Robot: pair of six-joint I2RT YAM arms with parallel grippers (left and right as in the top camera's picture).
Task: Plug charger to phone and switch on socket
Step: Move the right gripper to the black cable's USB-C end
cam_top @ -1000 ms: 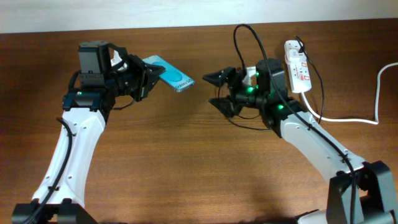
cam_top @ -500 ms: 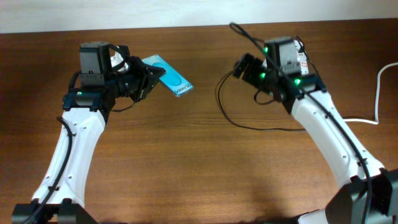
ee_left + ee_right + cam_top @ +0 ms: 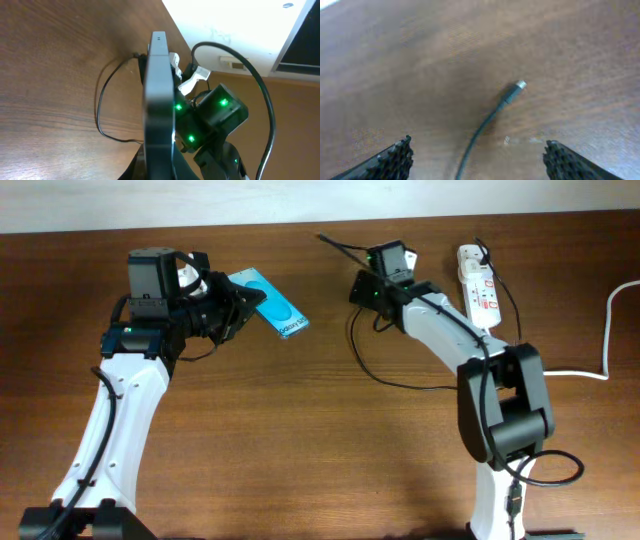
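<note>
Two things matter most here, and they lie well apart. We see the phone [image 3: 272,302] held above the counter [image 3: 300,440] on the left side. It is a small slab with a bright cyan screen, and "Galaxy S25" is printed along the short edge that points toward the middle. From the left wrist we see it edge-on, as a thin dark side running up the frame.

The charger [image 3: 510,93] is a thin black cable ending in a small black plug with a pale metal tip. From overhead we see it loop across the counter between the arms. Its free end is hidden under the right gripper. The socket [image 3: 480,288], a white strip with red marks, lies at the back right.

The left fingers [image 3: 232,305] are clamped tight on one of the phone's long edges. The right fingers [image 3: 400,157] stand wide apart. The cable runs up between them and touches neither, with the plug ahead of them on the wood. The plug rests on the counter.
</note>
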